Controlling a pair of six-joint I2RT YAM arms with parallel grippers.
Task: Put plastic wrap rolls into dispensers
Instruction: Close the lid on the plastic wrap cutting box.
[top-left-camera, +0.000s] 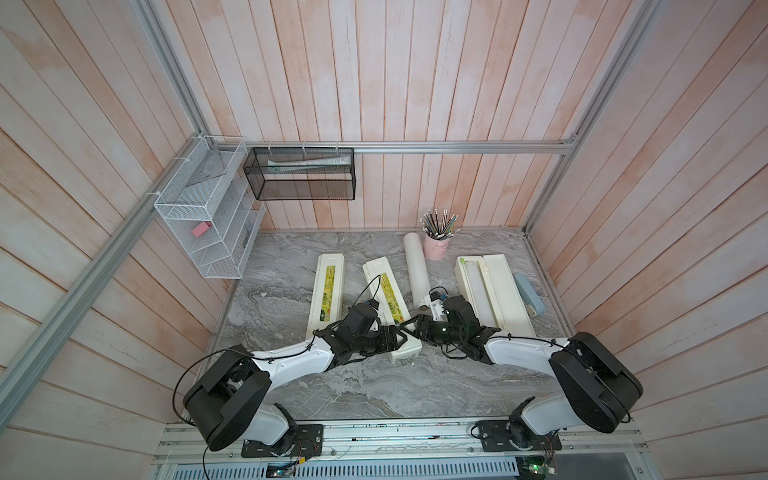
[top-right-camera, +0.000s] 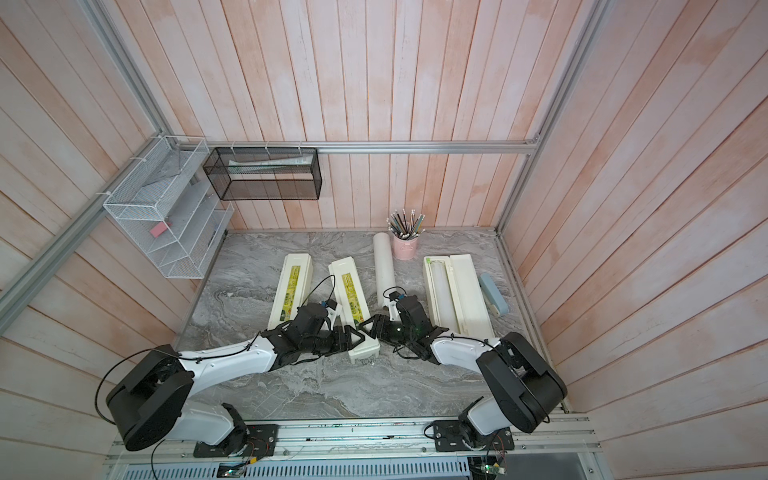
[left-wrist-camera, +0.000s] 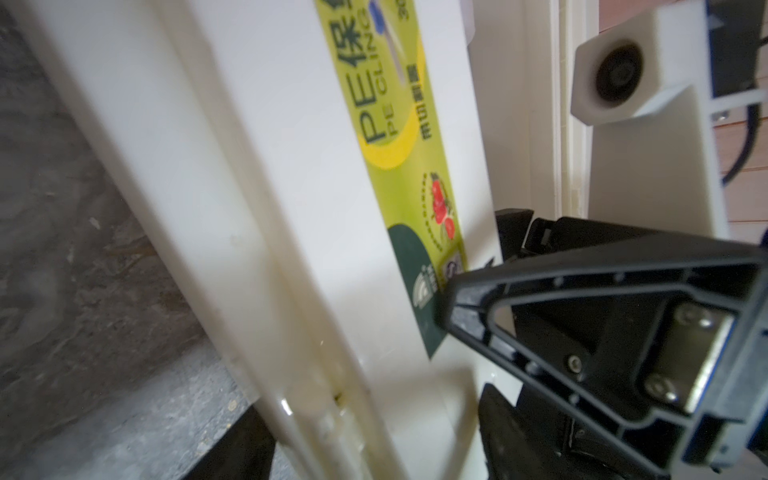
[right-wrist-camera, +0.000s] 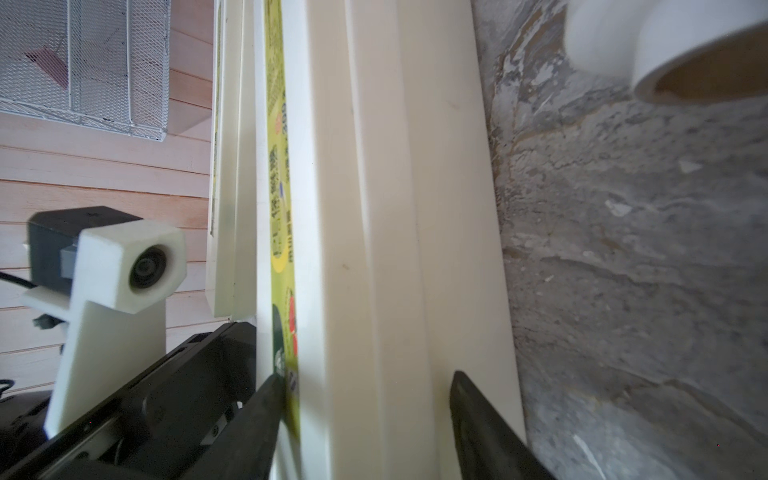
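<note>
**Both claws at the near end of the middle dispenser, a loose roll waiting beside it**

The marble table (top-left-camera: 374, 390) carries three cream dispensers lying side by side. The right dispenser (top-left-camera: 505, 286) is open, and a translucent roll (top-left-camera: 473, 286) already lies in its trough. The left dispenser (top-left-camera: 326, 291) and the middle dispenser (top-left-camera: 384, 286) have the lid down. Between the middle and the right one lies a loose plastic wrap roll (top-left-camera: 417, 266), thick and white. A third roll I cannot find.

The right gripper (right-wrist-camera: 361, 390) grasps the middle dispenser at its near end, with one finger on the green label and the other against the low side wall. The left gripper (top-left-camera: 397, 337) has its jaws on both sides of the same end. Whether it presses or is released, I cannot tell.

The step in hand seems to be the opening of this lid. The box looks stiff, light and smooth, so it may slide on the marble. One claw should hold the base while the other lifts the lid's free long edge. The loose roll is probably stiff because of its core, rather light, glossy and slippery, and it rolls away easily. I would take it around mid-length with wide jaws and moderate force.

A pink pencil cup (top-left-camera: 436, 249) stands just beside the roll's far end.
</note>
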